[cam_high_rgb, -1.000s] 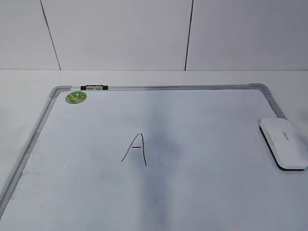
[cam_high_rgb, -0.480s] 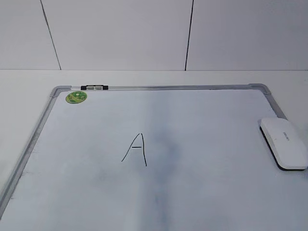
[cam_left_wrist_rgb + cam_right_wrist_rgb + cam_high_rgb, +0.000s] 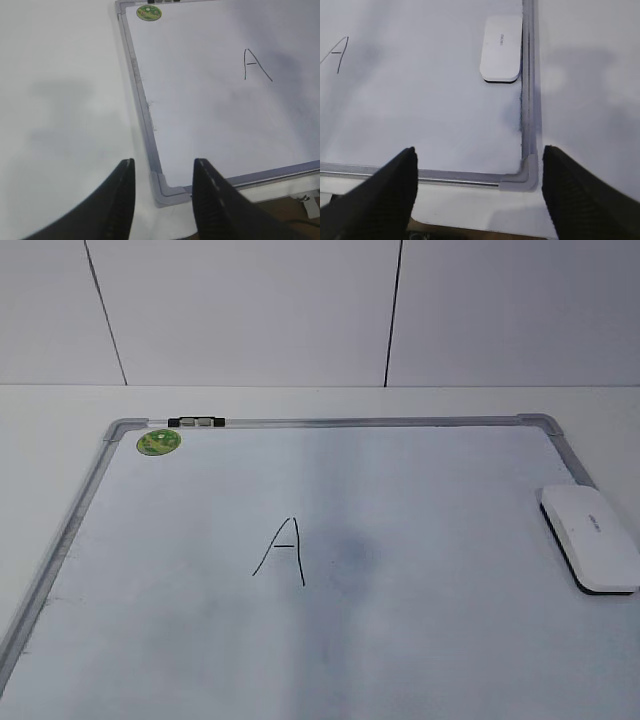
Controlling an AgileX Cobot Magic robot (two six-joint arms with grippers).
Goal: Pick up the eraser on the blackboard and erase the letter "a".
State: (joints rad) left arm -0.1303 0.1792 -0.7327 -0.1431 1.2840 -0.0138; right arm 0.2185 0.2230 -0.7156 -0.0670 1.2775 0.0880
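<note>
The eraser (image 3: pixel 590 538), a white rounded block with a black underside, lies flat on the blackboard (image 3: pixel 430 480) against its right frame; the right wrist view shows the eraser (image 3: pixel 501 47) too. No lowercase letter "a" shows on the board; a faint grey smudge (image 3: pixel 350 552) sits just right of a tall capital A (image 3: pixel 283 551). My left gripper (image 3: pixel 164 162) is open and empty above the board's near left corner. My right gripper (image 3: pixel 478 150) is wide open and empty over the near right corner, well short of the eraser. Neither arm shows in the exterior view.
A round green sticker (image 3: pixel 159 442) and a small black clip (image 3: pixel 196 422) sit at the board's far left corner. White table surrounds the frame, and a white panelled wall stands behind. The table's front edge shows just below the board in both wrist views.
A dark shadow band down the middle of the board has faded. The eraser and the capital A have not moved.
</note>
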